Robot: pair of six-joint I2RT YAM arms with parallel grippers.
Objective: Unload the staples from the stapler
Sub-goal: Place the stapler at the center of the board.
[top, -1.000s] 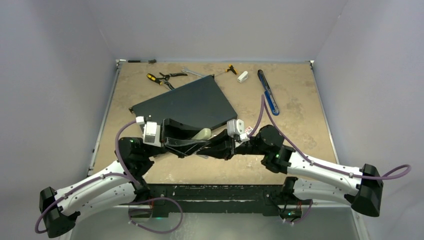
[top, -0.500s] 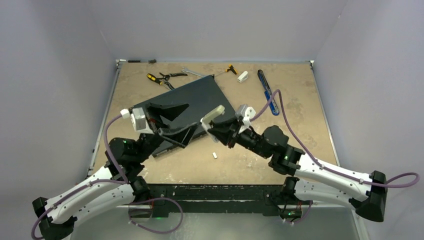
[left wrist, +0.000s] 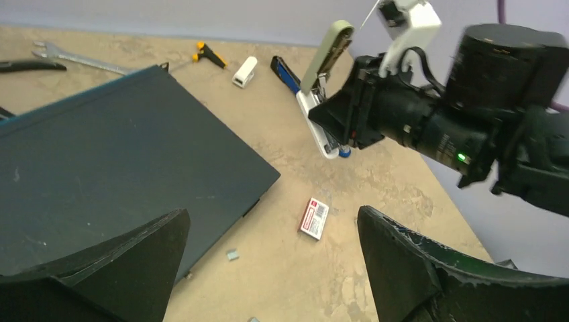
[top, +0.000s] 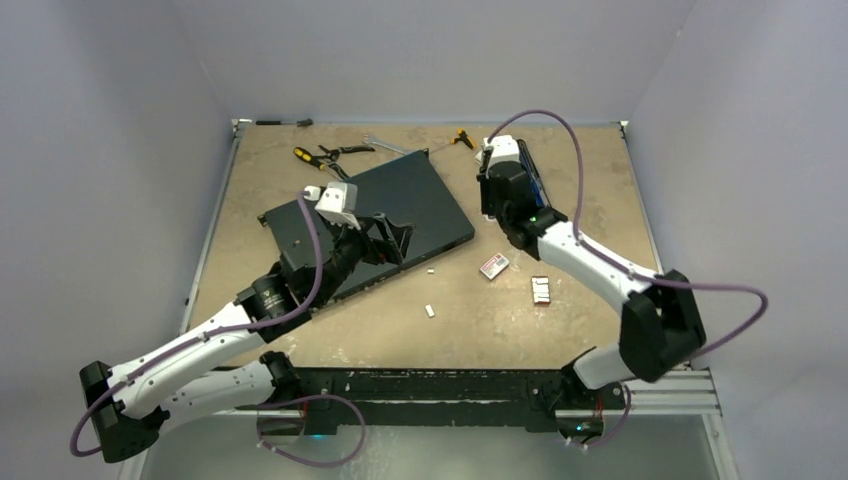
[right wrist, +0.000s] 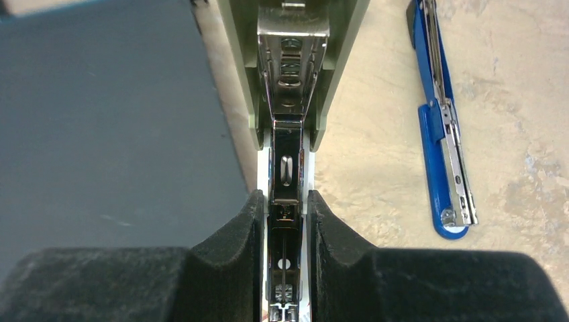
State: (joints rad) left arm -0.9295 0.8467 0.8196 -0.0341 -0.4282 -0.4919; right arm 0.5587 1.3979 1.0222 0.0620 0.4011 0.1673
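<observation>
Far left: pliers [top: 322, 155] and a wrench [left wrist: 67, 57] lie on the table [top: 612, 190] beyond the black board [top: 400, 195]. The left gripper [left wrist: 272, 215] hangs over the board's near-right part, fingers spread wide, nothing between them. Loose staples [top: 430, 311]: one tiny pale bit on bare table, nearer than the board. Another staple bit [left wrist: 232, 254] lies just off the board's near edge. Both are apart from either gripper. Right of those, a small red-and-white box [top: 493, 265] lies flat on the table. Further right and far, the right gripper [right wrist: 285, 201] is clamped on the stapler [right wrist: 292, 67], held up off the table just right of the board. Its pads pinch the white base and metal rail, and the green lid is swung open away from the base. Can't tell whether any staples sit in the rail. A small white block [left wrist: 244, 70] and a yellow-handled screwdriver [left wrist: 208, 52] lie at the far edge. Rightmost: a blue stapler [right wrist: 439, 134] flat on the table, nothing touching it.
</observation>
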